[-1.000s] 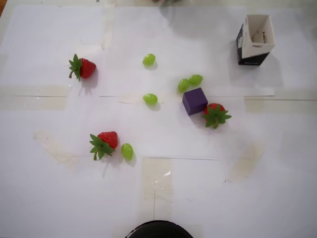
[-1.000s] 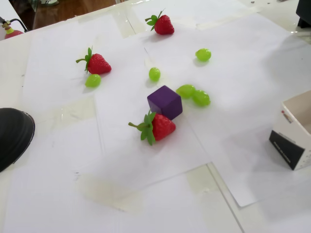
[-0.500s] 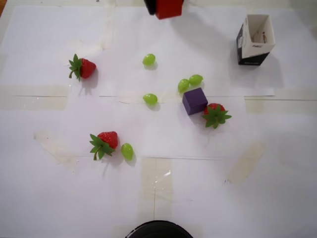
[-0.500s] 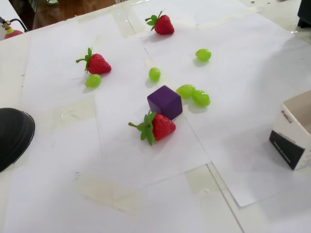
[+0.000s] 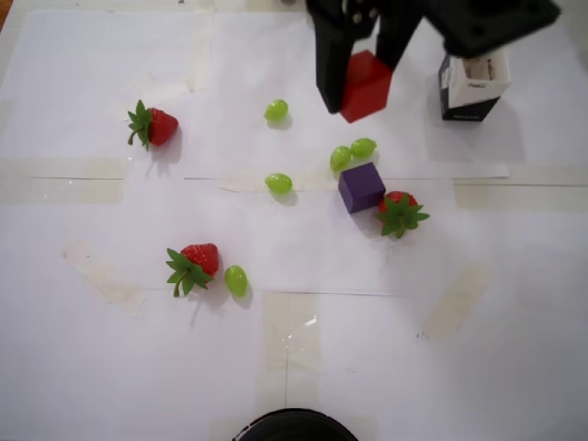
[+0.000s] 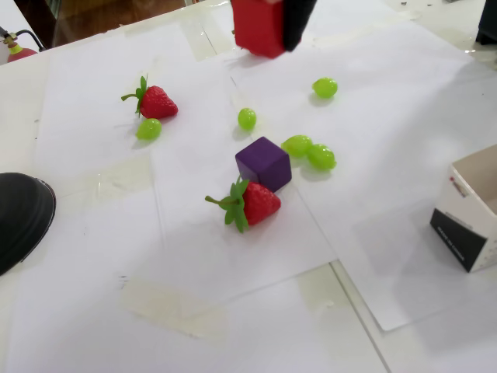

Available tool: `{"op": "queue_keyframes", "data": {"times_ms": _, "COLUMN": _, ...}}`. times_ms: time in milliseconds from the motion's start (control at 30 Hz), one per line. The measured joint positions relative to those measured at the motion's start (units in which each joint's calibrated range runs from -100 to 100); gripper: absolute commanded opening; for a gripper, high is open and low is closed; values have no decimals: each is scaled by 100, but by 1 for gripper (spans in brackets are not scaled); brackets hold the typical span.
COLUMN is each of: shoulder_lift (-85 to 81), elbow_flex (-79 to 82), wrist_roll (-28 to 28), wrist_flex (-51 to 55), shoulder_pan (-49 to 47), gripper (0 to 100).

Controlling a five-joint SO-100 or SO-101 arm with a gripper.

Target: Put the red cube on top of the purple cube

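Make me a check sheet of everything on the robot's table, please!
Surface: white paper sheets taped together over the table, flat and dry.
Job's things: small bright-red solid cube held up in the air by the tool; small dark-purple matte cube sitting on the paper, nothing on top of it yet.
Clutter: three red toy strawberries with green leaves, one touching the purple cube; five green grapes, two right beside the purple cube; an open black-and-white cardboard box.
Tool: black two-finger tool shut on the red cube.
Cables: nothing seen.
Surroundings: a round black object at the table's edge; wooden floor beyond.
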Motion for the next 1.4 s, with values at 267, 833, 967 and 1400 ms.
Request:
{"op": "queue_keyframes", "data": {"times_ms": 267, "shoulder_lift": 1090, "elbow_flex": -688, "wrist_roll": 0, "wrist_flex": 0, "shoulder_pan": -22, "gripper": 0}}
{"op": "queue_keyframes", "data": {"times_ms": 833, "shoulder_lift": 1990, "elbow_flex": -1376, "wrist_roll": 0, "wrist_flex": 0, "shoulder_pan": -105, "gripper": 0}}
{"op": "queue_keyframes", "data": {"times_ms": 967, "shoulder_lift": 2126, "elbow_flex": -1466, "wrist_roll": 0, "wrist_flex": 0, "shoulder_pan": -105, "gripper": 0}}
{"op": "queue_keyframes", "data": {"times_ms": 1400, "shoulder_lift": 2463, "elbow_flex": -1665, "wrist_roll": 0, "wrist_flex": -40, "shoulder_pan": -75, "gripper": 0}}
